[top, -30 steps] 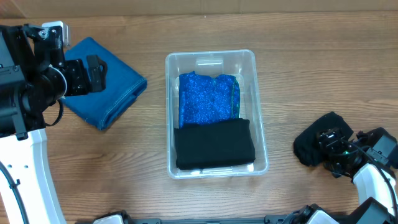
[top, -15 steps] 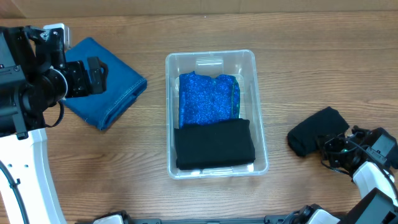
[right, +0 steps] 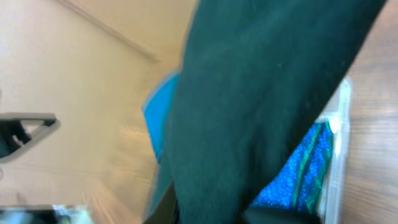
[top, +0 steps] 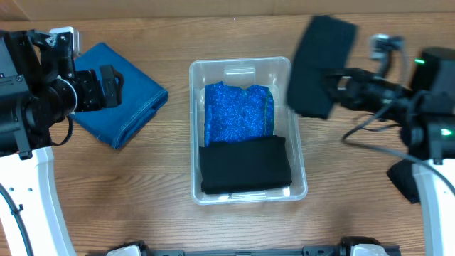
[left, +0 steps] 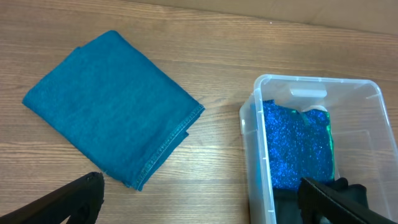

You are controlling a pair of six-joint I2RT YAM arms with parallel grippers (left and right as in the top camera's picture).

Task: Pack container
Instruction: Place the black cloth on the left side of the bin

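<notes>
**Overhead.** Against one second earlier: right claw (top: pixel 333 88) had moved from the lower right of the bench to the container's upper right corner, clamped on the lifted black cloth (top: pixel 318 62). The left arm was unchanged. Wood-grain bench (top: pixel 142 192). Container (top: pixel 193 142) stood at centre and held a glitter-blue cloth (top: pixel 234 114) and the packed black cloth (top: pixel 245 167).

**Left wrist.** Left claw (left: pixel 200 186) was spread wide, empty and touching nothing. Teal cloth (left: pixel 112 106) lay flat on the bench, with the container (left: pixel 373 106) to its right.

**Right wrist.** Blurred. The lifted black cloth (right: pixel 249 93) covered the middle of the view and hid the fingers.
</notes>
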